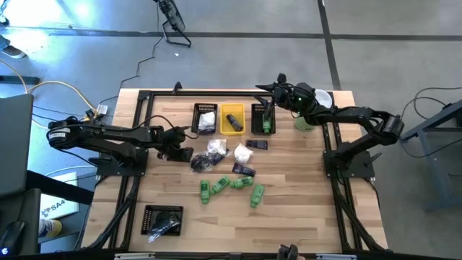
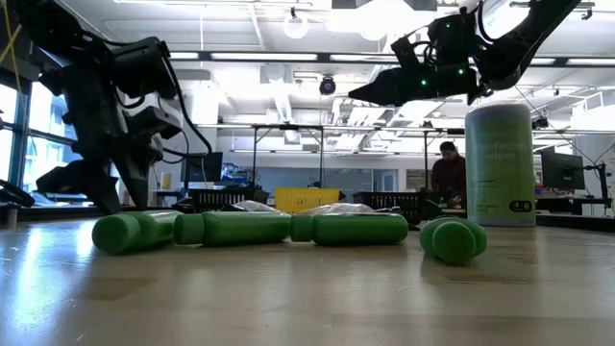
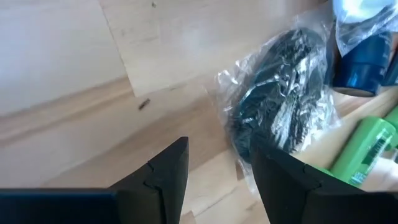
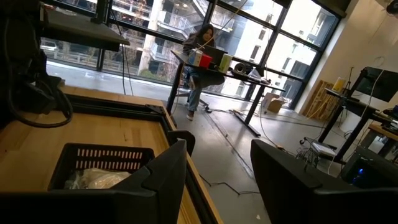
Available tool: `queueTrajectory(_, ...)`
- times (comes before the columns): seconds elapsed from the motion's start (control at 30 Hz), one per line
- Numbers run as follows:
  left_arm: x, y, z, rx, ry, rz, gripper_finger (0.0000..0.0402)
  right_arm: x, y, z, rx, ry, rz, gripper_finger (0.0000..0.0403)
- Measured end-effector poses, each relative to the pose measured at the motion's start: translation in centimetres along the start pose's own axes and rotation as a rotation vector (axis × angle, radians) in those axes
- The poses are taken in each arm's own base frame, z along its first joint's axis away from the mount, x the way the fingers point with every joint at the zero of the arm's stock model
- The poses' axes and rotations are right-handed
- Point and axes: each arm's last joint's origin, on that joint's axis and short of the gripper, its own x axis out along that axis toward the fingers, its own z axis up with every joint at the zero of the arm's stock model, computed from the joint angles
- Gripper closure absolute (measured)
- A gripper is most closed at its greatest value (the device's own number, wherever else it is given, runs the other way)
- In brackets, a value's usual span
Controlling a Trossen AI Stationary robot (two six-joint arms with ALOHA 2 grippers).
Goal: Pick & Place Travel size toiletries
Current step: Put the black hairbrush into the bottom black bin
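Note:
My left gripper (image 1: 186, 154) is open and low over the table. It stands just left of a black round piece in a clear crinkly bag (image 3: 280, 118); I cannot tell whether a finger touches the bag. Past the bag lie a dark blue tube (image 3: 364, 62) and a green bottle (image 3: 364, 149). Several green bottles (image 1: 231, 186) lie on their sides on the table's middle, with white packets (image 1: 216, 147) and blue-purple tubes (image 1: 243, 170) beside them. My right gripper (image 1: 268, 88) is open and empty, high above the right black bin (image 1: 262, 119), which holds a green bottle.
Three small bins stand in a row at the far side: a black one (image 1: 205, 118) with a white packet, a yellow one (image 1: 232, 119), and the right black one. Another black bin (image 1: 162, 219) sits near left. A tall pale-green cylinder (image 2: 500, 163) stands far right.

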Motion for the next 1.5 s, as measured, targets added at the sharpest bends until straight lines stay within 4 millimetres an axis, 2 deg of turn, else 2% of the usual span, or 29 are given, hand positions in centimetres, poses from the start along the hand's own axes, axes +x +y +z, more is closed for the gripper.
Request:
queueTrajectory(0.33,0.6,0.0,0.2,0.035,-0.013,0.024,0.0234,0.0,0.0,0.0,0.0,0.0,0.0,0.023)
queueTrajectory(1.13,2.4,-1.7,1.2,0.109,-0.027,-0.178,0.0234,0.0,0.0,0.0,0.0,-0.001,0.0,0.023)
queueTrajectory(1.5,3.0,-1.7,1.2,0.114,0.007,-0.186,0.0236,0.0,0.0,0.0,0.0,-0.001,0.0,0.023)
